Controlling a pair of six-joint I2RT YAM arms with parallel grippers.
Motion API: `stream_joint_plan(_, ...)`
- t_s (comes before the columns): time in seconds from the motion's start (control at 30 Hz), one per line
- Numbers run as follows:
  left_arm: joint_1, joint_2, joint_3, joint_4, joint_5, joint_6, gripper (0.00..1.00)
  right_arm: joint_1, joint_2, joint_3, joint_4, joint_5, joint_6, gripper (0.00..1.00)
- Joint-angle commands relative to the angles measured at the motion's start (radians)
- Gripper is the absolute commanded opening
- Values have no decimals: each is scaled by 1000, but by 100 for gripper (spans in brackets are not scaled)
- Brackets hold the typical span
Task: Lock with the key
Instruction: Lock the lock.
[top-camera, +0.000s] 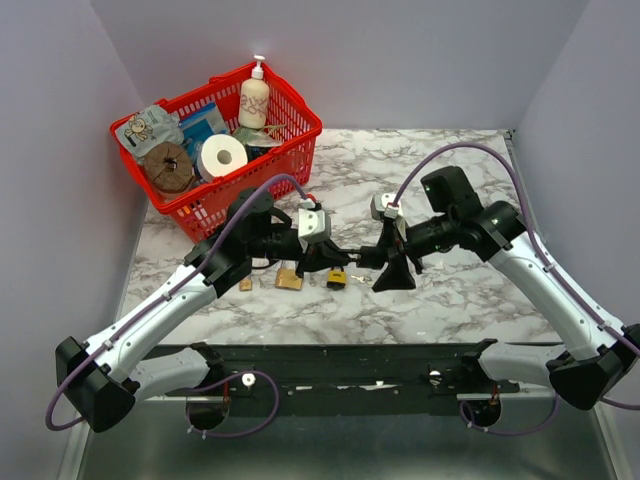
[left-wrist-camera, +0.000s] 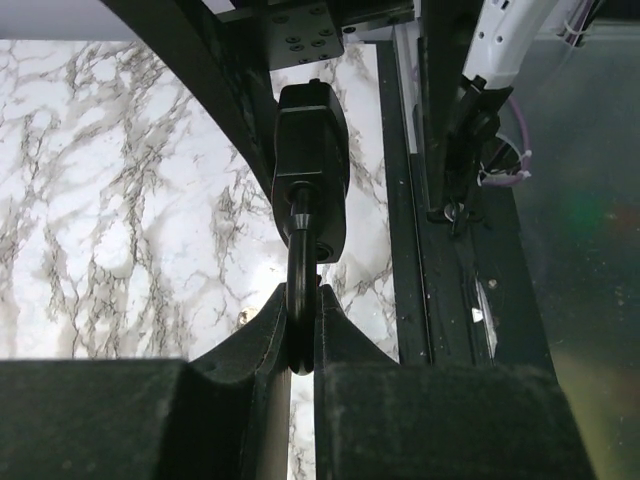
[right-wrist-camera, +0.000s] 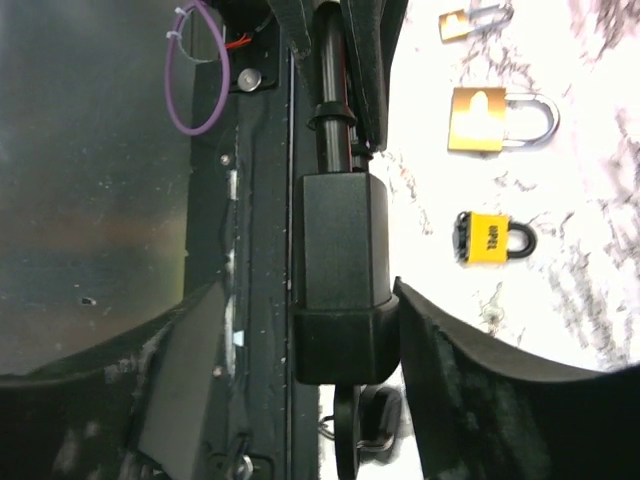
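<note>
A black padlock (top-camera: 352, 250) hangs in the air between the two arms. My left gripper (left-wrist-camera: 302, 345) is shut on its shackle (left-wrist-camera: 299, 290), and the lock's body (left-wrist-camera: 311, 165) points away from the fingers. The black key (right-wrist-camera: 347, 432) sticks out of the bottom end of the body (right-wrist-camera: 340, 260), with a second key on a ring beside it. My right gripper (right-wrist-camera: 308, 295) is open around that end of the body. Its right finger (right-wrist-camera: 450, 370) lies close against the lock's side and its left finger (right-wrist-camera: 190, 370) stands well clear.
On the marble below lie a yellow padlock (right-wrist-camera: 492, 238), a brass padlock (right-wrist-camera: 490, 118) and a small brass one (right-wrist-camera: 465, 22). A red basket (top-camera: 297, 100) holding a bottle, a tape roll and packets stands at the back left. The black base rail (top-camera: 350, 365) runs along the near edge.
</note>
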Motion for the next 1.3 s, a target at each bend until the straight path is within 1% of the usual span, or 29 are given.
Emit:
stream_joint_plan(0.0, 3, -21, 59, 128, 69, -62, 0, 4, -28, 3, 62, -30, 9, 64)
stream_joint_plan(0.07, 3, -19, 59, 141, 72, -87, 0, 5, -34, -6, 76, -30, 9, 57)
stream_joint_plan(0.1, 3, -19, 59, 145, 78, -90, 0, 7, -39, -8, 77, -29, 7, 51)
stream_joint_plan(0.17, 3, -16, 61, 145, 84, -99, 0, 8, -42, -11, 83, -30, 9, 44)
stream_joint_plan(0.2, 3, -13, 64, 146, 92, -105, 0, 8, -43, -11, 83, -32, 3, 35)
stream_joint_plan(0.27, 3, -4, 70, 138, 93, -116, 0, 11, -46, -14, 87, -35, 1, 24)
stream_joint_plan(0.3, 3, -1, 74, 138, 95, -128, 0, 11, -46, -12, 85, -35, 0, 11)
stream_joint_plan(0.33, 3, 2, 81, 122, 99, -125, 0, 11, -45, -11, 83, -35, 0, 3)
stream_joint_plan(0.37, 3, 8, 85, 99, 99, -108, 1, 11, -45, -11, 82, -36, 1, 1)
stream_joint_plan(0.4, 3, 10, 97, 79, 101, -86, 6, 11, -46, -12, 82, -38, 4, 1)
stream_joint_plan(0.43, 3, 10, 104, 24, 93, -56, 11, 11, -49, -12, 82, -39, 6, 1)
stream_joint_plan(0.47, 3, 12, 111, -13, 89, -23, 23, 11, -54, -14, 83, -39, 10, 1)
stream_joint_plan(0.5, 3, 10, 125, -48, 87, 9, 27, 10, -57, -17, 87, -36, 20, 1)
stream_joint_plan(0.53, 3, 9, 131, -113, 81, 77, 30, 11, -60, -18, 90, -35, 20, 1)
stream_joint_plan(0.57, 2, 4, 133, -133, 66, 92, 36, 11, -66, -20, 94, -29, 20, 1)
stream_joint_plan(0.67, 3, -5, 140, -204, 55, 158, 43, 11, -74, -25, 106, -18, 27, 1)
stream_joint_plan(0.77, 3, -8, 143, -233, 44, 172, 50, 11, -79, -26, 117, -12, 36, 1)
stream_joint_plan(0.83, 3, -7, 145, -248, 38, 182, 50, 11, -82, -28, 123, -12, 43, 1)
stream_joint_plan(0.9, 3, -4, 144, -260, 24, 194, 54, 11, -80, -23, 123, -16, 43, 1)
stream_joint_plan(1.0, 3, 5, 147, -257, 12, 183, 53, 11, -83, -20, 122, -21, 38, 1)
stream_joint_plan(1.13, 3, 19, 154, -222, 9, 147, 47, 11, -75, -11, 108, -24, 26, 1)
stream_joint_plan(1.17, 3, 25, 156, -221, 12, 140, 43, 11, -74, -11, 108, -23, 26, 1)
stream_joint_plan(1.23, 2, 33, 160, -211, 12, 125, 39, 11, -74, -9, 106, -24, 24, 1)
stream_joint_plan(1.27, 2, 38, 162, -208, 12, 120, 33, 11, -72, -8, 105, -24, 24, 1)
